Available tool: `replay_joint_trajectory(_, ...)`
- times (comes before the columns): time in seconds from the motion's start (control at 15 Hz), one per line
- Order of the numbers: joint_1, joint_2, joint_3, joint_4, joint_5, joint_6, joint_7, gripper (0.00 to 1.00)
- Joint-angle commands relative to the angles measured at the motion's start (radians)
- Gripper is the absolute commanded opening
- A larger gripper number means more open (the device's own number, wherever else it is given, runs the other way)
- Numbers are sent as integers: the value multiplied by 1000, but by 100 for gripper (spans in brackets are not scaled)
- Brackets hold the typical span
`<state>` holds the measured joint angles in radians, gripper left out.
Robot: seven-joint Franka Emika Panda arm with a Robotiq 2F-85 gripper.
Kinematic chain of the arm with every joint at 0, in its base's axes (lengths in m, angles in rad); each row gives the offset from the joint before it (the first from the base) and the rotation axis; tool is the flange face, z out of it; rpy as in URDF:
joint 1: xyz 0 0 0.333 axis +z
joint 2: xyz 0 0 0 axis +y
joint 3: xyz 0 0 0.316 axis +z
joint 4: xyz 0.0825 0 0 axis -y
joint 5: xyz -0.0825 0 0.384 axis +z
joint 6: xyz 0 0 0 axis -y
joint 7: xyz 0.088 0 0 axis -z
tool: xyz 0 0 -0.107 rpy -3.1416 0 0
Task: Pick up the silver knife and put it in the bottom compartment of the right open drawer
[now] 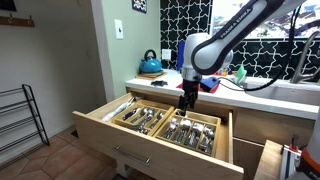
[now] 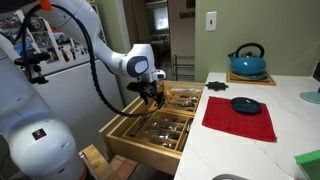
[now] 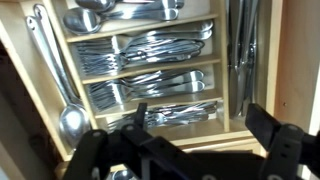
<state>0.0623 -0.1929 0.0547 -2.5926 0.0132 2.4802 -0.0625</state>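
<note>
Gripper (image 3: 190,150) spread open, empty, above wide light-wood drawer (image 1: 150,145). Best lowered straight over slim silver knife (image 3: 238,45) in side slot. Pinch mid-handle, avoiding neighbouring pieces.

Colours & patterns – kitchen drawer scene

Drawer (image 1: 150,140) light wood w/ silver bar handle (image 1: 135,155); cutlery (image 3: 150,48) all silver. Kettle (image 2: 247,60) teal-blue on teal trivet. Mat (image 2: 240,118) red, dark bowl (image 2: 245,105) on it. Counter (image 2: 290,95) white. Wall (image 2: 190,30) pale green; backsplash (image 1: 185,20) black w/ white lattice pattern. Robot arm (image 2: 100,45) white, gripper (image 1: 188,97) black.
</note>
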Motion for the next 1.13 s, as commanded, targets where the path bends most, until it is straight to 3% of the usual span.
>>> replay_joint_trajectory(0.0,-52,-143,-47,-36,-64,-79,-35,100)
replay_joint_trajectory(0.33,-124,-242,-92,-1,-158,-198,-72,100)
replay_joint_trajectory(0.6,-193,-283,-133,24,-250,-225,-90,100)
replay_joint_trajectory(0.67,-189,-282,-159,36,-235,-245,-134,100)
replay_joint_trajectory(0.73,-175,-267,-137,28,-220,-209,-89,100)
replay_joint_trajectory(1.07,-185,-274,-162,36,-221,-218,-124,100)
